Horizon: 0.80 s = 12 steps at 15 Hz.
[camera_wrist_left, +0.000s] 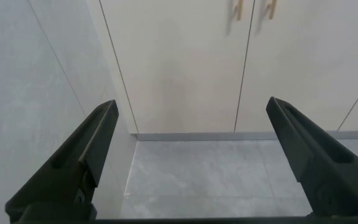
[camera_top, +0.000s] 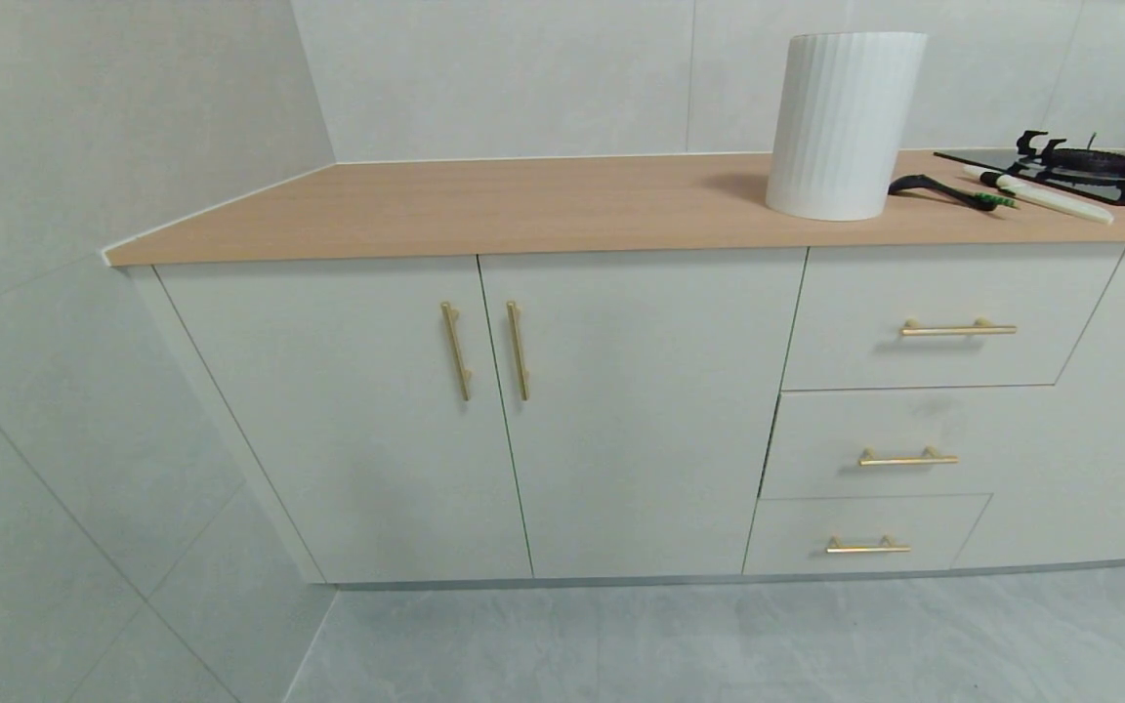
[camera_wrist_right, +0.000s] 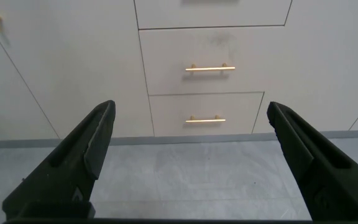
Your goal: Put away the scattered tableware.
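A long cupboard unit (camera_top: 621, 410) runs along the wall, with two doors and a stack of drawers (camera_top: 816, 439) on the right. On its wooden worktop (camera_top: 523, 205), over towards the right, stands a tall white ribbed holder (camera_top: 841, 122). The scattered tableware lies just beyond it, beside the hob (camera_top: 1090, 161). There is a black utensil (camera_top: 943, 190) with its end close to the holder's foot, and a long white utensil (camera_top: 1046, 195) with something green and dark against it.

Both arms hang low in front of the cupboard fronts, above the floor. The left end effector (camera_wrist_left: 191, 106) is spread wide with nothing in it, and so is the right end effector (camera_wrist_right: 190, 107), which faces the lower drawers.

To my eye the job is barely begun: nothing has been picked up. The next move calls for getting nearer the right end, raising an arm to worktop height, and closing on a thin handle lying flat, presumably to stand it in the holder.
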Available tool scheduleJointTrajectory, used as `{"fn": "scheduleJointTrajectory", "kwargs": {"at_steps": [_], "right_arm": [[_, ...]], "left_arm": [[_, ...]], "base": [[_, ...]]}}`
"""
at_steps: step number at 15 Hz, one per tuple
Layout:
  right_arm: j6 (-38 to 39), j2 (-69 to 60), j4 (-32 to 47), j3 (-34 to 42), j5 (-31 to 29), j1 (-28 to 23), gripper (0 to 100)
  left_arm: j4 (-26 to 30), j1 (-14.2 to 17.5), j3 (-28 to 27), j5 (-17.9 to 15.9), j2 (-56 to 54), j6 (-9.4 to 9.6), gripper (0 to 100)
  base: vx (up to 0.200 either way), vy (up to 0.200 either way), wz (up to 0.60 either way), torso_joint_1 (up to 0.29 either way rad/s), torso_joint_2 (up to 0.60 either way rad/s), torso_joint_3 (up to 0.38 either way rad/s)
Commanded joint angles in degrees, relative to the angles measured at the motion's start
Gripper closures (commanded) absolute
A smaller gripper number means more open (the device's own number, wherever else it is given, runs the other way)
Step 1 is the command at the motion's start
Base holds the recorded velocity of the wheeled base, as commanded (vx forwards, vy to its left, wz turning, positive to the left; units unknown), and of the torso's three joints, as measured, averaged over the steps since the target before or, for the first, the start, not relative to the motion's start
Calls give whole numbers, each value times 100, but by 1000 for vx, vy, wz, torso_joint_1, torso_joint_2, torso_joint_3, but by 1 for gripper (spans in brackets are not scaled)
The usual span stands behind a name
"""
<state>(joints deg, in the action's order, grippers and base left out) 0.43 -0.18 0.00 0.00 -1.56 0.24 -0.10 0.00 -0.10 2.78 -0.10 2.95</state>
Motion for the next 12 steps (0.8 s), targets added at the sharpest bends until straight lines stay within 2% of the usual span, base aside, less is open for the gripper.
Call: {"fn": "scheduleJointTrajectory", "kwargs": {"at_steps": [1, 7, 12], "right_arm": [[-8, 18, 0, 0, -2, 2, 0], [-8, 18, 9, 0, -2, 2, 0], [-8, 18, 9, 0, -2, 2, 0]], "left_arm": [[1, 0, 1, 3, 10, 13, 0], [-8, 0, 1, 3, 10, -84, 0], [-8, 0, 1, 3, 10, -93, 0]], "base": [[0, 0, 0, 0, 0, 0], [0, 0, 0, 0, 0, 0], [0, -200, 0, 2, 3, 1]]}}
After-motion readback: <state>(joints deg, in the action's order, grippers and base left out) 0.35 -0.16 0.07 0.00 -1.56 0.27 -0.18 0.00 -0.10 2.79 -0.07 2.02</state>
